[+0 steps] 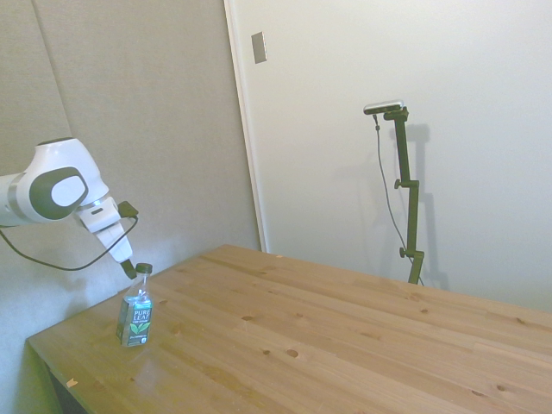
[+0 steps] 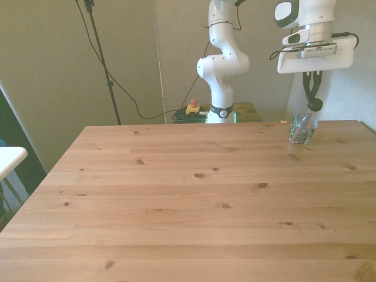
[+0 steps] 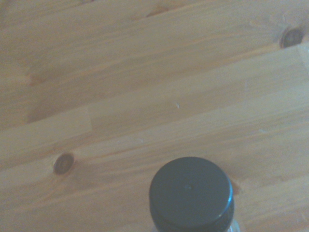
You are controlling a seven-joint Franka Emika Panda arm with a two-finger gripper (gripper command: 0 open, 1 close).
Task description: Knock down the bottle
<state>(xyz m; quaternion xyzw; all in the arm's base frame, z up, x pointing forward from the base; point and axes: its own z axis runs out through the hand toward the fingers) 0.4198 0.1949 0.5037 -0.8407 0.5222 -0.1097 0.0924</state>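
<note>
Tipping already, the small clear plastic bottle [image 1: 135,312] with its black cap and dark green label leans away from the claw [image 1: 128,269], its base on the wooden table [image 1: 345,336] near the corner. It looks light, with little visibly inside, and rigid, with a smooth slippery wall, so a sideways shove high at the cap should topple it better than any grasp. The cap sits just beside and below the claw's tips, apparently touching them. Whether the claw's fingers are spread or pressed together cannot be told from these views.
</note>
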